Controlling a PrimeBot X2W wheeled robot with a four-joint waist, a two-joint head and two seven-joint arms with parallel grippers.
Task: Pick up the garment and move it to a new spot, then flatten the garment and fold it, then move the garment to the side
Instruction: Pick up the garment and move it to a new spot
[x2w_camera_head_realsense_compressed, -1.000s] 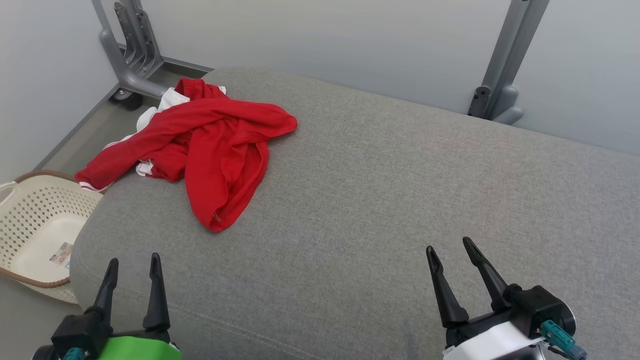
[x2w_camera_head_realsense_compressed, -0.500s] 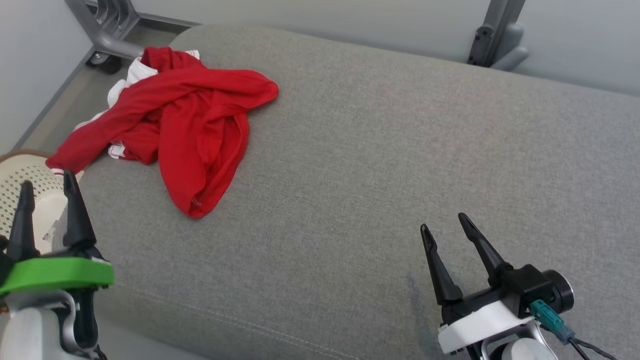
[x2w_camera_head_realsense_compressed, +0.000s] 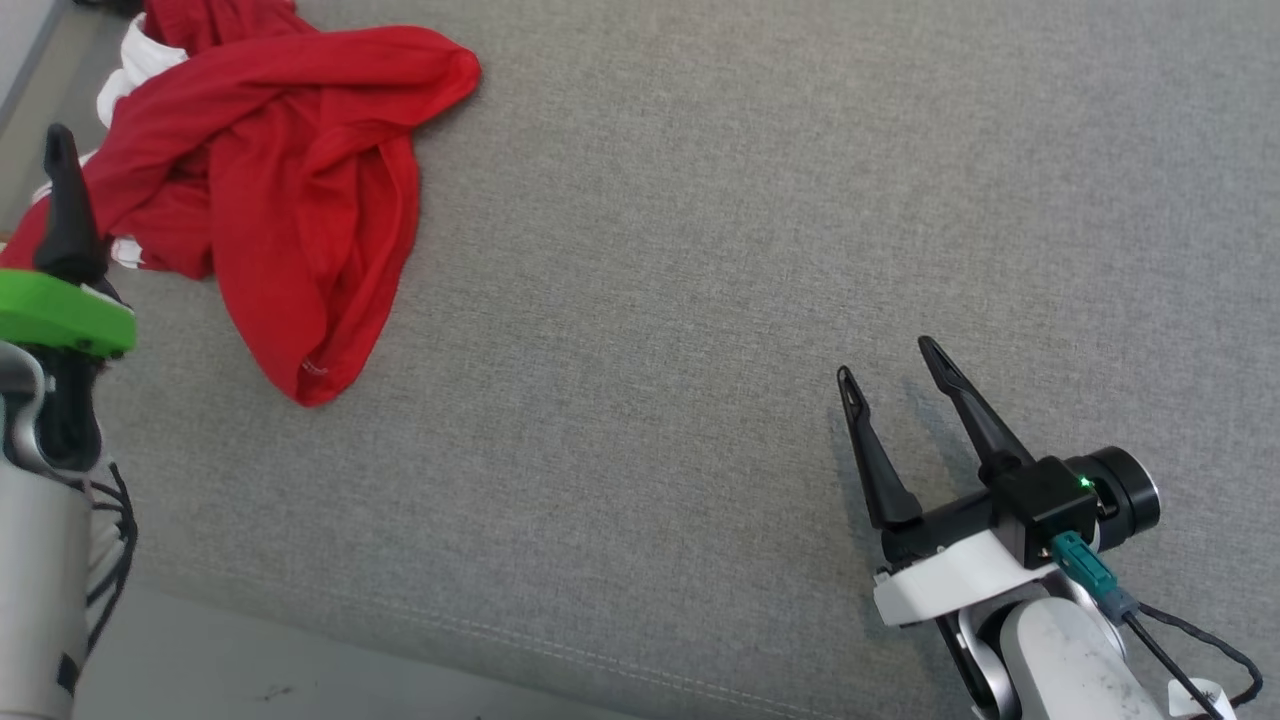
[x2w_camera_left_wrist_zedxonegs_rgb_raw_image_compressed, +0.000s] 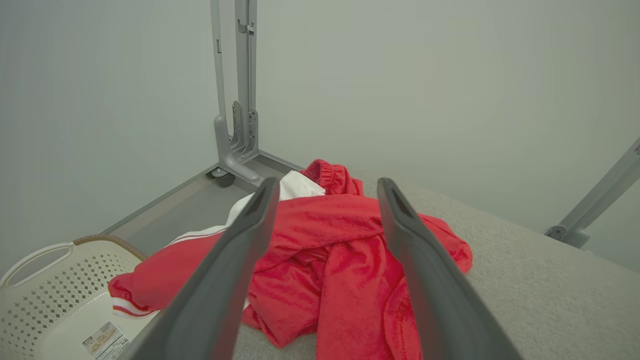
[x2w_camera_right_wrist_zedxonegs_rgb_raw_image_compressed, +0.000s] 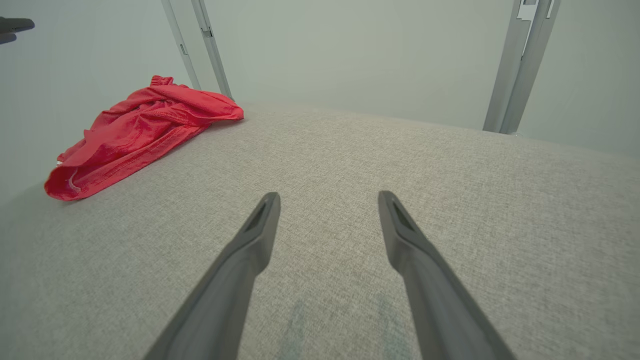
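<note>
The red garment (x2w_camera_head_realsense_compressed: 270, 190) lies crumpled at the far left corner of the cushion (x2w_camera_head_realsense_compressed: 700, 250); lower the left gripper (x2w_camera_left_wrist_zedxonegs_rgb_raw_image_compressed: 327, 184), wide open and empty just beside it, onto a thick fold before closing, with the right gripper (x2w_camera_head_realsense_compressed: 887, 357), equally open and empty, well apart near the front edge.

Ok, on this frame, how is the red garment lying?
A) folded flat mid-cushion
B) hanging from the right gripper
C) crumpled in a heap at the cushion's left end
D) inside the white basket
C: the red garment lies bunched at the left end of the grey cushion, while the left gripper and the right gripper are both open with nothing between their fingers.
</note>
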